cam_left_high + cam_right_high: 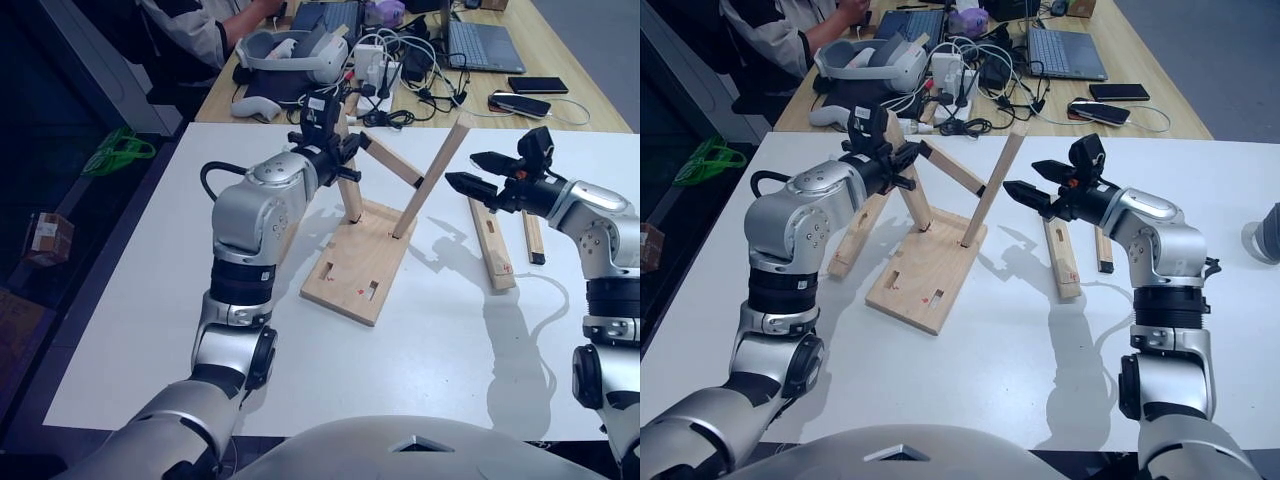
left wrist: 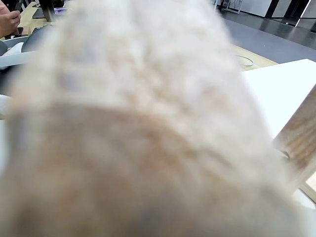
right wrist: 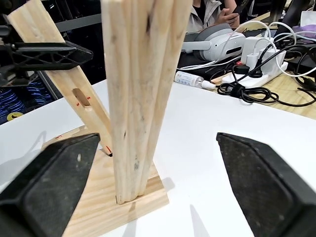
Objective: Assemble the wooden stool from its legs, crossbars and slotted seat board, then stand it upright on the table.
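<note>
The first leg (image 1: 352,200) is clamped near its top by the left claw (image 1: 335,150). It is stood on the far end of the seat board (image 1: 350,270), which is laid flat on the white desk (image 1: 150,300). A crossbar (image 1: 392,160) slants from the leaning second leg (image 1: 430,180), its other end free. Just beside that leg the right claw (image 1: 462,168) is held wide open, gripping nothing. Two loose pieces (image 1: 492,245) lie further right.

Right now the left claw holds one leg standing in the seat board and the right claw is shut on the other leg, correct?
No: the right claw is open, its fingers clear of the right leg, as the right wrist view shows. The left claw holds the left leg.
</note>
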You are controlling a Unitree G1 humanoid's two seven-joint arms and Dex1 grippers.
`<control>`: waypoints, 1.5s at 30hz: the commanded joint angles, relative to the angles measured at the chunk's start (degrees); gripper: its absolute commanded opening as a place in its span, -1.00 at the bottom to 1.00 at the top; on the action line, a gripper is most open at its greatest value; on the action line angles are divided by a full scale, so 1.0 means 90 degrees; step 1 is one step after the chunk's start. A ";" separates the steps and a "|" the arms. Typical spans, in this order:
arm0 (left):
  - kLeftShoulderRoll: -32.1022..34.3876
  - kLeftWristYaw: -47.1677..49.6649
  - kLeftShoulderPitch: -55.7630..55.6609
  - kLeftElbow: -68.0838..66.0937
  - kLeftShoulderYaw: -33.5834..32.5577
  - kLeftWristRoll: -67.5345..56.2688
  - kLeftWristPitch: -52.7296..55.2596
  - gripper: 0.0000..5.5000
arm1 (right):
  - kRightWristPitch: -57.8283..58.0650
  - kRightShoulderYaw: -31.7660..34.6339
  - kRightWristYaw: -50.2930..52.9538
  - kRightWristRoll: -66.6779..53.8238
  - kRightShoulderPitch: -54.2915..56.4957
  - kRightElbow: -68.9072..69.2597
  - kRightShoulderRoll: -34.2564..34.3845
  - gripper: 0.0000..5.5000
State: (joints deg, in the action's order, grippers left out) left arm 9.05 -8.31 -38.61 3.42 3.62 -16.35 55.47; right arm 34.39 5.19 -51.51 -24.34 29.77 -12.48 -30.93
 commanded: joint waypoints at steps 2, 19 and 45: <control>0.0308 -0.0423 0.0516 -0.0166 0.0660 0.0021 0.0966 -0.63 | -0.0104 -0.0059 -0.0127 0.0101 0.0059 -0.0080 -0.0213 0.59; 0.0564 -0.0676 0.0339 -0.0308 0.0914 -0.0030 0.1005 -0.63 | -0.0063 -0.0292 -0.0379 0.0015 0.0253 -0.0104 0.0036 0.59; 0.0490 -0.0676 0.0348 -0.0386 0.0684 -0.0118 0.1001 -0.63 | 0.0254 -0.0322 -0.0993 -0.0205 -0.0276 0.0610 -0.0427 0.59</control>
State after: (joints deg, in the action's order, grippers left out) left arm 12.91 -14.32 -40.26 3.31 6.84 -18.69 57.82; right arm 35.56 1.67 -60.13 -24.41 26.93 -8.68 -34.83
